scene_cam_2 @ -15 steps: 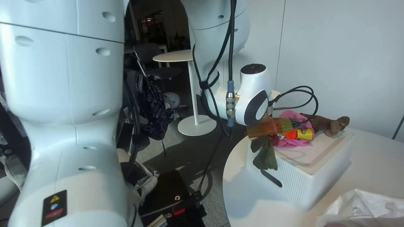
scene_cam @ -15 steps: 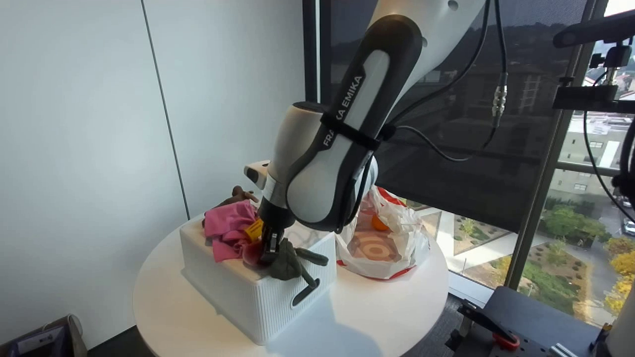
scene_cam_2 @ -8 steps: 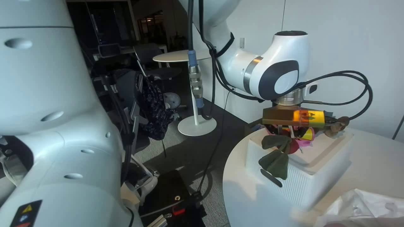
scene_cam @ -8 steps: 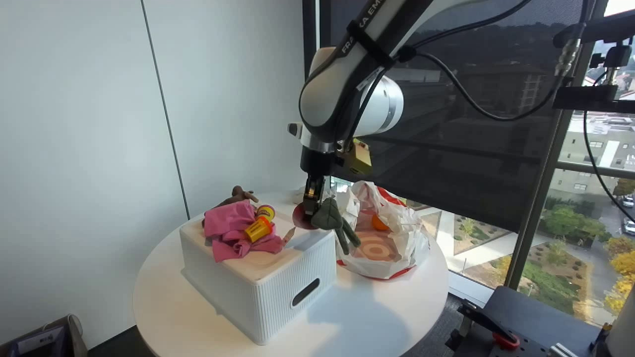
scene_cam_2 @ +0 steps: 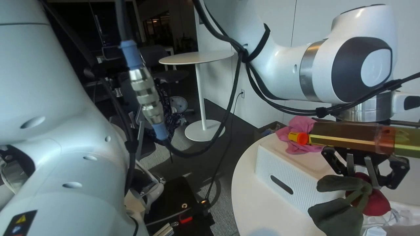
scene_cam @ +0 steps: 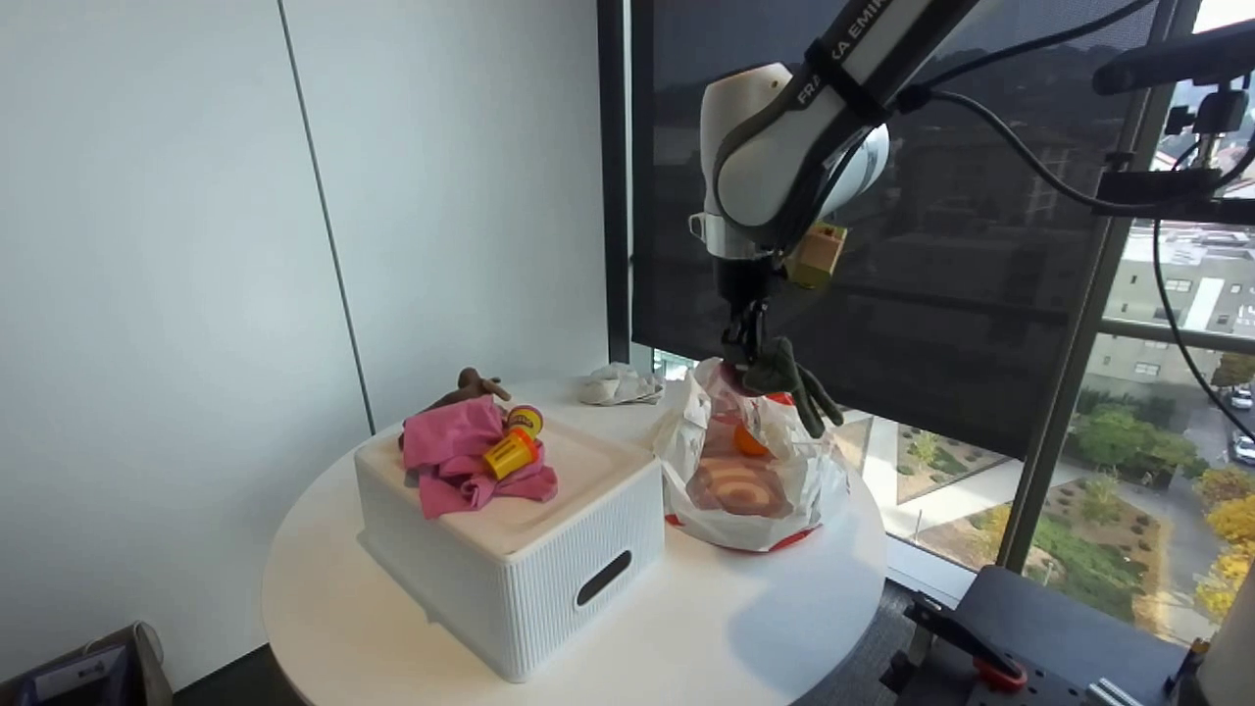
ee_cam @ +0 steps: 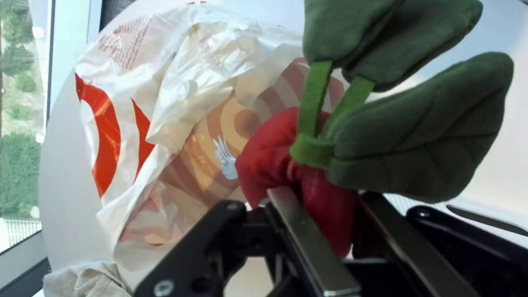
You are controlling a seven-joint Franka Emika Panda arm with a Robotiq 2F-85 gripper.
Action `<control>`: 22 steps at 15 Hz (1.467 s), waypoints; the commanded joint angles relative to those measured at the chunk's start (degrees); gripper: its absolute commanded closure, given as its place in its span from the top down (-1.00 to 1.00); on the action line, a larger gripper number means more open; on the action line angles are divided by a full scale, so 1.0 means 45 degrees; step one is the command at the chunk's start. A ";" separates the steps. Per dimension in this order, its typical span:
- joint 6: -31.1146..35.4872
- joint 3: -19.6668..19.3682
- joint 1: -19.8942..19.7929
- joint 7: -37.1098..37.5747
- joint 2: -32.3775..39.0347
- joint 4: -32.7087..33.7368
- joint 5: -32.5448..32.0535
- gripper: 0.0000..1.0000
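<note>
One radish-like plush toy (ee_cam: 264, 150), leaves (ee_cam: 420, 136) splayed, hangs pinched in the gripper (scene_cam_2: 363, 180) and could, I judge, snag the plastic bag (ee_cam: 181, 97) beneath if lowered off-centre.

Round white table (scene_cam: 373, 628) bearing a ribbed white box (scene_cam: 461, 569) with a dark slot (scene_cam: 604, 579); on the box lies a pink cloth (scene_cam: 453, 438), with a yellow, orange-lidded tub (scene_cam: 510, 453) tilted on it and a second tub (scene_cam: 526, 421) just beside. A brown figure (scene_cam: 471, 385) shows, partly hidden, behind the pink cloth. Near the table's far edge lies a crumpled off-white cloth (scene_cam: 618, 384); a pedestal table (scene_cam_2: 197, 57) stands in the background.
</note>
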 commanded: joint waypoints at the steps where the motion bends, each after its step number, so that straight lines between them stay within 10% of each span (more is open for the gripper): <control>1: 0.0686 -0.0502 -0.0106 0.1631 0.1752 0.0639 -0.1284 -0.84; 19: 0.4704 -0.3856 0.1419 0.5211 0.9345 0.5797 -0.2488 -0.80; 20: 0.5050 -0.3835 0.1360 0.5201 0.9382 0.5698 -0.2296 -0.13; 22: 0.5907 -0.3569 0.1203 0.5037 0.9258 0.5361 -0.1672 0.01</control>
